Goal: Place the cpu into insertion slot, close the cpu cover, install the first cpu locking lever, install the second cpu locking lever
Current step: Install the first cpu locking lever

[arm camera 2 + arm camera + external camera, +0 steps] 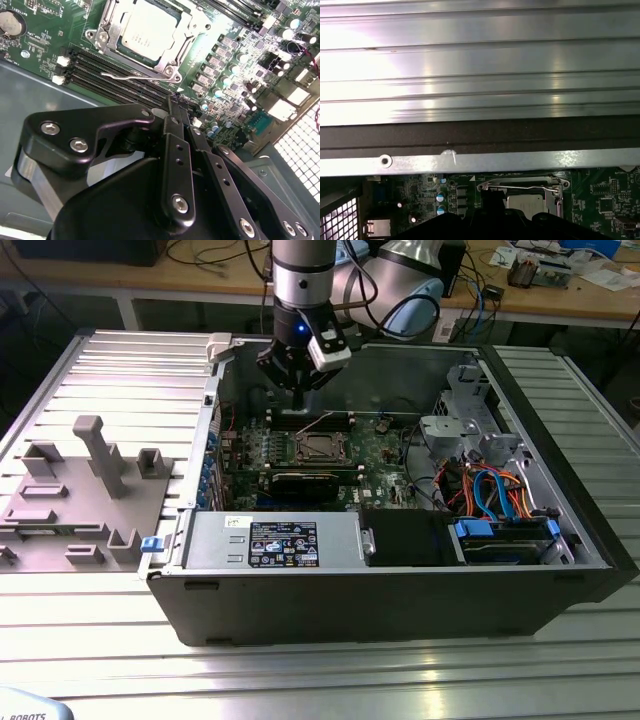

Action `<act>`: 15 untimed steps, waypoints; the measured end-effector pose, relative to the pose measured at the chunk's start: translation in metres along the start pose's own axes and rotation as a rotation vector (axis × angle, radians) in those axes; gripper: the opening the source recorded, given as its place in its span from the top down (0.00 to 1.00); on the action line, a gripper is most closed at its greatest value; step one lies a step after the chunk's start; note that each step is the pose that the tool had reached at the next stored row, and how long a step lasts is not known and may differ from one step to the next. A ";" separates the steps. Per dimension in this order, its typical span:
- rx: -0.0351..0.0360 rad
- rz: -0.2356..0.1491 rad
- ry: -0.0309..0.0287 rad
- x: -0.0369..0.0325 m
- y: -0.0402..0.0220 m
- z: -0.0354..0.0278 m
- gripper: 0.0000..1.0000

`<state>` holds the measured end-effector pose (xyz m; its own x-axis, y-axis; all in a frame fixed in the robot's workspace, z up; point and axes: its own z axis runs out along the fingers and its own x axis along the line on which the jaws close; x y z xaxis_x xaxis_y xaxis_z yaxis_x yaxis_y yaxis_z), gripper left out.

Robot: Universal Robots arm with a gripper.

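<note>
**CPU seated, cover down, levers under way**

CPU lies flat in its socket on the motherboard, its pale metal face showing through the open centre of the cpu cover, which lies closed over it as a silvery frame. So the first two steps look done. In the second wrist view a thin wire locking lever stands raised from a socket corner, slanting out over the memory slots; it is not hooked under its catch. In the first wrist view a similar lever lies along one socket edge. The lever steps, by my judgement, are what is left or in progress.

In the exterior view the gripper hangs inside the open computer case, just toward 12 o'clock of the socket and above it, holding nothing. Its fingers sit narrow, pressed close together at the tips. The case rests on a ribbed metal tabletop, with a grey fixture block off at 9 o'clock.
</note>
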<state>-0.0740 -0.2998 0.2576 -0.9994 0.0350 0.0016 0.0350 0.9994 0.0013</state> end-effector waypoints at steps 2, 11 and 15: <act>0.0000 -0.003 0.0001 -0.0003 0.0010 0.0008 0.89; -0.0008 -0.006 0.0003 -0.0015 0.0022 0.0022 0.89; -0.0010 -0.006 0.0002 -0.0015 0.0028 0.0029 0.89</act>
<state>-0.0724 -0.2971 0.2548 -0.9996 0.0294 0.0017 0.0295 0.9996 0.0023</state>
